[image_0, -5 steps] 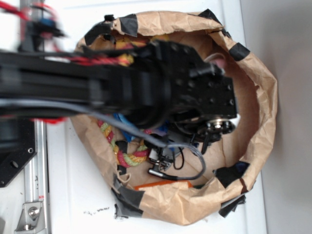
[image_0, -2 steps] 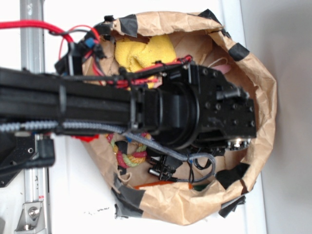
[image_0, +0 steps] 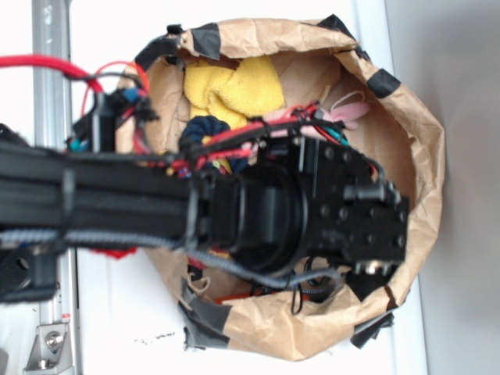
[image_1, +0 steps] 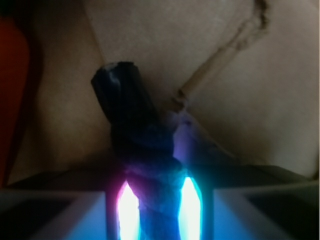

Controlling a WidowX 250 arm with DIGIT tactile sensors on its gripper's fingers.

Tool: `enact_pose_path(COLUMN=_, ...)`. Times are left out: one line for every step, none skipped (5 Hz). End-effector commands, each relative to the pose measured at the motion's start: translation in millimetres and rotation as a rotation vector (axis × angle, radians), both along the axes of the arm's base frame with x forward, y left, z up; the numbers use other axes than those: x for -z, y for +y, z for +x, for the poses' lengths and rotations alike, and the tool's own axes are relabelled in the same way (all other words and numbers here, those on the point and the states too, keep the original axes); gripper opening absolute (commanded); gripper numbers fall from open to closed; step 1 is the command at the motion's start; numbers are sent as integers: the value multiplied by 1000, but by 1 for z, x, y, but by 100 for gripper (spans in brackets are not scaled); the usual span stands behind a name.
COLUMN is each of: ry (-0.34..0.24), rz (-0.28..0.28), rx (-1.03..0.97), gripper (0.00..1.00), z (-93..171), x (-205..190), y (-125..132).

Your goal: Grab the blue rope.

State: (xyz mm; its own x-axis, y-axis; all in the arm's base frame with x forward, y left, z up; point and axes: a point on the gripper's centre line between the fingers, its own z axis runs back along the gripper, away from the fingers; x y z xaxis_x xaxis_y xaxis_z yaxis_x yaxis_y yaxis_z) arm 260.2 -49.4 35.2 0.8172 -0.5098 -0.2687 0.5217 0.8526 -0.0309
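Wrist view, nearest first: gripper (image_1: 159, 210) at the bottom edge, 2 fingers (image_1: 129, 207) glowing pink and cyan, jaws clamped on the blue rope (image_1: 145, 165). Dark navy twisted strands pinched between the glowing pads, rising upward to a dark shiny capped end at upper left, tilted slightly left. Behind the rope, creased brown paper of the bag wall (image_1: 250, 100), with a torn fold line running diagonally from upper right toward the rope. At the far left edge, a blurred orange-red shape (image_1: 12, 75), too unclear to name.

Exterior view from above: black robot arm (image_0: 156, 203) stretching from the left edge across the frame, wrist block (image_0: 351, 211) lowered into a brown paper bag (image_0: 426, 156) patched with black tape along the rim. Gripper itself hidden under the wrist block here. Just beyond the arm, a small dark navy coil of rope visible beside red and black cables (image_0: 234, 141). Farther in, a yellow cloth (image_0: 234, 86) bunched against the bag's upper wall, and a pink item (image_0: 348, 105) to its right, partly hidden. Bag resting on a white table (image_0: 117, 312), with a metal rail (image_0: 51, 312) at the left edge.
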Motion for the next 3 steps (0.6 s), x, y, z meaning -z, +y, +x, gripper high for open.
enact_pose_path(ry=-402, rz=8, rx=-247, gripper=0, z=-10, x=-100, y=21)
enact_pose_path(ry=-590, rz=-9, rx=-333, gripper=0, z=-25, x=-147, y=35)
enact_pose_path(ry=-608, rz=-5, rx=-364, gripper=0, z=-24, x=-170, y=31)
